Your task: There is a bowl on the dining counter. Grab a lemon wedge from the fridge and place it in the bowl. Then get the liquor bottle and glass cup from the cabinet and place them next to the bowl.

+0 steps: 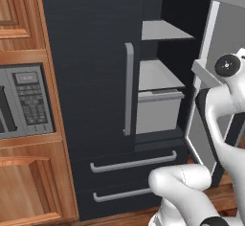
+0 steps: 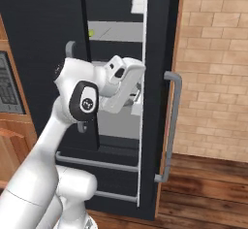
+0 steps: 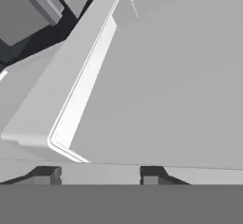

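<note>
fridge (image 1: 95, 52): right door open, shelves bare from the left base cam
lemon wedge (image 2: 90, 32): prob that yellow speck, upper shelf, up-left of my gripper (image 3: 99, 174)
gripper: tips apart, holding nothing, facing door bin (image 3: 57, 104)

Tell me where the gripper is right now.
In the right base view the gripper is at the edge of the fridge's open right door, level with the middle shelves. In the hand view its fingertips sit close against a pale door bin.

Both base views face the open fridge (image 1: 95, 67) from opposite sides; the hand view sits close against a door bin (image 3: 71, 90).
</note>
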Tool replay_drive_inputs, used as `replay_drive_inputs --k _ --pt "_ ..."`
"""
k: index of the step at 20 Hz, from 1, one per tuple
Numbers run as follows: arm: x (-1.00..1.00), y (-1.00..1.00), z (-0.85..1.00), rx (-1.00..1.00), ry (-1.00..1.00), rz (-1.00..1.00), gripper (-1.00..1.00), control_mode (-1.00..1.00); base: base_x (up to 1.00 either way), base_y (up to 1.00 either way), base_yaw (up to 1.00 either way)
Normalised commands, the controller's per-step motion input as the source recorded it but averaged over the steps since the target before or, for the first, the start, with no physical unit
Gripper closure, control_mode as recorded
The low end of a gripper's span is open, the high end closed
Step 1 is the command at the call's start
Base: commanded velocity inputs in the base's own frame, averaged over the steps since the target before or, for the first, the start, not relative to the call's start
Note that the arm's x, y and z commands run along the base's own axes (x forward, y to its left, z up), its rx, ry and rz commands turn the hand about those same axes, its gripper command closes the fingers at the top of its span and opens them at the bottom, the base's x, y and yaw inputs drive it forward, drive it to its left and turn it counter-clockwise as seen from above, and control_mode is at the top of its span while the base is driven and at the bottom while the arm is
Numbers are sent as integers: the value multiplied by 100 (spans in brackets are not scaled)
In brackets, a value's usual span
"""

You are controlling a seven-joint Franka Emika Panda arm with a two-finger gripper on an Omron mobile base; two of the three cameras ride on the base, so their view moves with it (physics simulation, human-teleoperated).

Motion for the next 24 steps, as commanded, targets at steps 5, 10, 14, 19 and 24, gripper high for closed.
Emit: replay_drive_inputs --k 5,10,14,19,24 --pt "0 -87 0 5 -2 0 -100 -100 0 0 0" --pt "-12 -19 0 2 -4 0 -100 -100 0 0 0" --pt "-20 38 0 0 -6 0 -100 -100 0 0 0" --pt "-16 97 0 0 -27 0 -100 -100 0 0 0" --pt "0 100 0 5 -33 0 -100 -100 0 0 0"
